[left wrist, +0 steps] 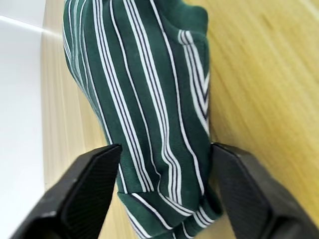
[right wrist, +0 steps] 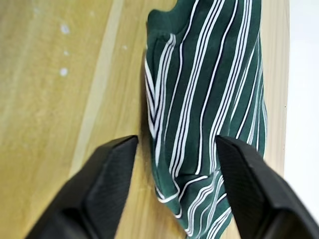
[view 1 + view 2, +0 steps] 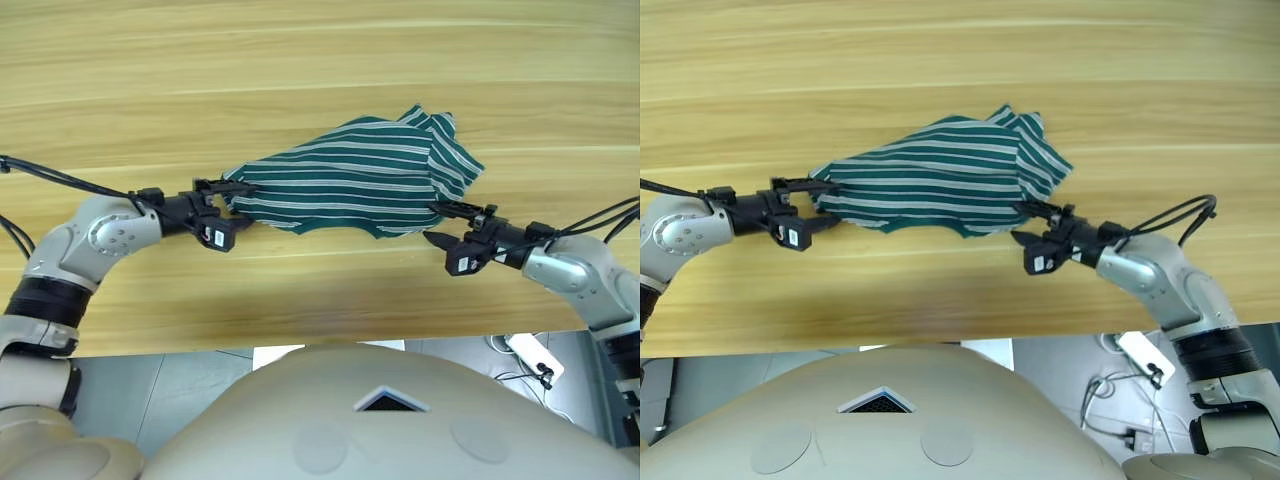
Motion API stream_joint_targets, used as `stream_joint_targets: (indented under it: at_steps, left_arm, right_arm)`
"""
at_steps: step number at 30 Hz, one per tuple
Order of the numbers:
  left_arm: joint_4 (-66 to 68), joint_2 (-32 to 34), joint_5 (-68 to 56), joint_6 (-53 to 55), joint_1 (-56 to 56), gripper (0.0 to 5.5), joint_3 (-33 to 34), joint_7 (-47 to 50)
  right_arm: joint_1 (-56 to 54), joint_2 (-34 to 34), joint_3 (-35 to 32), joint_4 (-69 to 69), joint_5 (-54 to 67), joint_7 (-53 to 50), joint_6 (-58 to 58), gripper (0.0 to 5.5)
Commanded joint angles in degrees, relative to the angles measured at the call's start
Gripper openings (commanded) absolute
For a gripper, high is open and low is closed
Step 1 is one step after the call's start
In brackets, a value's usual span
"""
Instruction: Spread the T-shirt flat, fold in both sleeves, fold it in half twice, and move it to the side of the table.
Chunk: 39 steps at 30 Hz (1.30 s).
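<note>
A dark green T-shirt (image 3: 350,180) with thin white stripes lies bunched and crumpled on the wooden table (image 3: 300,60), about mid-table. At the shirt's left end, my left gripper (image 3: 238,205) is open with its two fingers on either side of the fabric. In the left wrist view a folded hem of the T-shirt (image 1: 144,74) runs between the black fingers (image 1: 89,189). My right gripper (image 3: 440,224) is open at the shirt's near right edge. In the right wrist view an edge of the T-shirt (image 2: 209,59) lies between its spread fingers (image 2: 107,184).
Bare wood stretches far behind the shirt and to both sides. The table's near edge (image 3: 300,340) runs just in front of both arms. Beyond it, on the floor at the lower right, lie a white power strip (image 3: 535,355) and cables.
</note>
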Motion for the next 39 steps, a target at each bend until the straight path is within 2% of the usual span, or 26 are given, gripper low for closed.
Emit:
stream_joint_targets:
  at_steps: [1,8,13,17,23,26,31,36,39]
  left_arm:
    - [0.94,0.07,1.6,0.52,1.21,2.45,-1.37,-1.81]
    - [0.63,0.32,1.2,0.35,1.66,1.26,-1.48,-2.38]
    - [0.45,0.38,1.0,0.63,1.95,0.57,-1.05,-2.61]
    - [0.39,0.24,0.81,0.79,1.89,0.02,-0.89,-2.7]
    - [-0.14,-0.38,-0.21,0.66,1.36,0.02,-0.08,-2.03]
    - [-0.55,-0.4,-4.9,-0.72,-0.18,0.02,2.83,-0.9]
    - [-0.69,-0.34,-16.56,-3.06,-4.08,0.02,9.21,-0.53]
    - [-6.17,1.11,-31.58,-2.84,-3.68,0.02,14.48,-3.96]
    - [-12.39,2.55,-43.14,-1.98,-0.75,0.02,18.52,-7.28]
  right_arm:
    - [-0.58,0.75,0.92,3.5,-2.81,0.58,3.29,2.1]
    - [-1.07,1.13,1.35,3.6,-2.94,0.38,4.36,0.77]
    - [-1.28,1.35,1.54,3.49,-2.75,0.41,4.59,0.02]
    - [-1.42,1.55,1.55,3.49,-2.68,0.32,4.61,0.0]
    - [-1.56,1.88,1.52,3.56,-2.52,0.0,4.28,0.0]
    - [-1.3,1.82,0.31,2.36,-1.02,-0.76,3.38,0.0]
    - [0.41,0.85,-5.5,-3.81,7.34,-1.93,0.34,0.0]
    - [3.9,-1.55,-14.58,-9.26,21.41,-1.14,-6.0,0.0]
    - [5.9,-3.23,-22.36,-10.3,32.07,0.19,-10.32,0.0]
